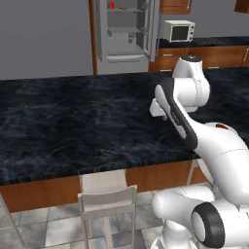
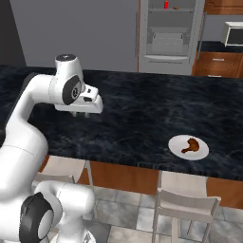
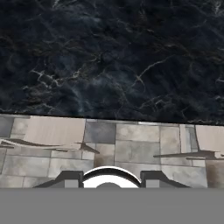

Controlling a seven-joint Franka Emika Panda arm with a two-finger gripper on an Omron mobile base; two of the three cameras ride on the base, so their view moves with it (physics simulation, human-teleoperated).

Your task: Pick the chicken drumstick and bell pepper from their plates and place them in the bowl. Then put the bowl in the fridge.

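Drumstick (image 2: 190,145) untouched; gripper (image 2: 81,114) empty (jaws unclear).

One drumstick (image 2: 190,145) on one plate (image 2: 201,153), three stools (image 2: 186,204), one open fridge (image 2: 172,35), one microwave (image 1: 179,31), one red bottle (image 2: 165,4).

A dark marbled counter (image 1: 73,121) spanned the room above wood panelling. Pale stools (image 1: 107,199) stood on the grey tiled floor (image 2: 128,209); a white microwave (image 1: 178,31) sat beside a grey wall (image 1: 44,34).
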